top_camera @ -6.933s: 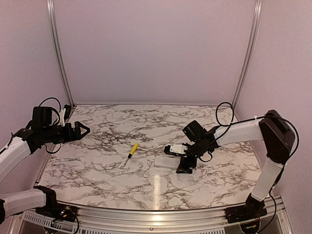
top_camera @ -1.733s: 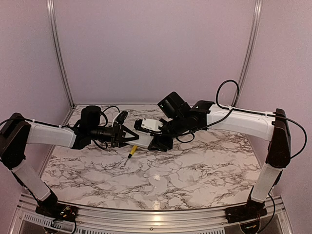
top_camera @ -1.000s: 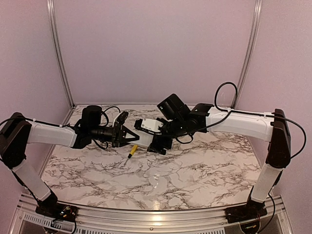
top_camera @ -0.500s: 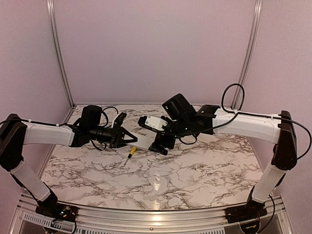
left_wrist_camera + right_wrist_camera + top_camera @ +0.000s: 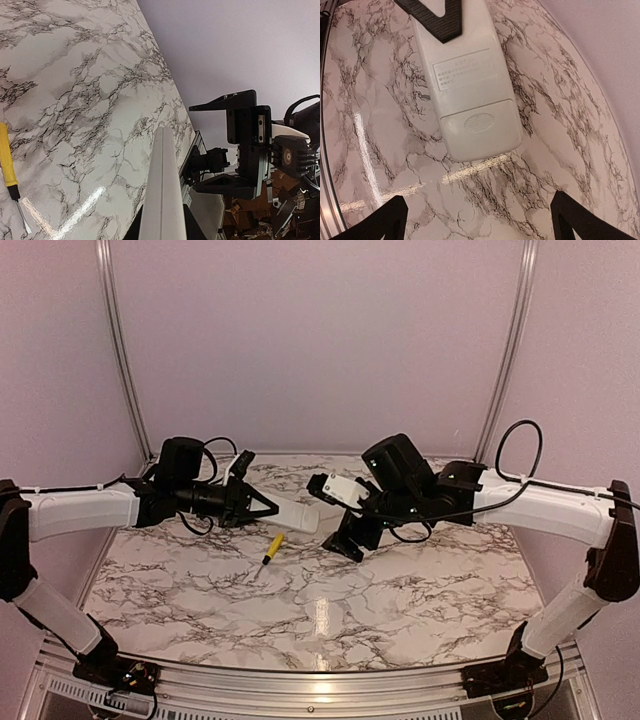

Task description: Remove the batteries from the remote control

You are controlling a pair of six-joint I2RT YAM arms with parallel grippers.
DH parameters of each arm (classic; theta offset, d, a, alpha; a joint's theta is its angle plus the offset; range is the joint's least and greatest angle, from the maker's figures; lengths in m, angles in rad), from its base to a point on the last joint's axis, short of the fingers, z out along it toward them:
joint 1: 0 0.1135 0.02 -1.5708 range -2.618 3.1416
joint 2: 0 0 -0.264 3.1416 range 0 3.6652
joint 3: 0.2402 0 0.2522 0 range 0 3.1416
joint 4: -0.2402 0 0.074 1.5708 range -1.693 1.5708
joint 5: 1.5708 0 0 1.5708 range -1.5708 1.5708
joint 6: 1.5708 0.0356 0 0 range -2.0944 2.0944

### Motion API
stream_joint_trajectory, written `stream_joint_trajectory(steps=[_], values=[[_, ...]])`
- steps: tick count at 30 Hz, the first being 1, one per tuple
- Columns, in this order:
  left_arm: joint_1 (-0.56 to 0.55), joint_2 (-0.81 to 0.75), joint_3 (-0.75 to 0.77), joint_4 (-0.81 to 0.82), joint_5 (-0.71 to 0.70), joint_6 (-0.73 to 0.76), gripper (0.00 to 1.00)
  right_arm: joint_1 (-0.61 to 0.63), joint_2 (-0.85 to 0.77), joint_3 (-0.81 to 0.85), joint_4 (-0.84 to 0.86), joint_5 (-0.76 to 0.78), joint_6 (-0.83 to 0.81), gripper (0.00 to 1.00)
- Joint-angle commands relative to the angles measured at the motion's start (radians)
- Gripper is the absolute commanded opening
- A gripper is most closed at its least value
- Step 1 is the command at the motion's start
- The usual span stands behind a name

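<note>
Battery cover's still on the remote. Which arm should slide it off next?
Right. The right pincer is open and free, looking straight at the remote control's closed battery cover. The left pincer is shut on the remote control, holding it above the table, so it can't work the cover.

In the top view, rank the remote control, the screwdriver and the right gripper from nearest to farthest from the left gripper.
1. remote control: clamped in the left gripper's fingers, pointing right.
2. screwdriver: on the table, just below it.
3. right gripper: open, beyond the remote's free end, to the right.
</note>
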Motion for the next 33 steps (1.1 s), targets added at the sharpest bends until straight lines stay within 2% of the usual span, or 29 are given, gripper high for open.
stream_joint_trajectory(steps=[1,8,13,20,24,30,33], values=[[-0.004,-0.012,0.035,-0.028,0.017,0.027,0.00,0.003,-0.045,-0.019,0.024,0.086,0.065,0.98],[0.001,0.015,0.040,0.081,0.085,0.015,0.00,-0.039,-0.145,-0.073,0.065,0.051,0.174,0.98],[0.013,0.043,0.067,0.123,0.107,0.009,0.00,-0.117,-0.170,-0.047,0.066,-0.075,0.367,0.98],[0.019,0.109,0.081,0.348,0.146,-0.141,0.00,-0.194,-0.133,0.037,0.052,-0.174,0.599,0.98],[0.019,0.136,0.126,0.359,0.148,-0.166,0.00,-0.257,-0.108,0.083,0.064,-0.272,0.754,0.98],[0.022,0.183,0.164,0.483,0.175,-0.291,0.00,-0.385,-0.091,0.092,0.102,-0.448,0.991,0.95],[0.024,0.193,0.197,0.493,0.174,-0.325,0.00,-0.403,-0.088,0.125,0.083,-0.439,1.028,0.93]])
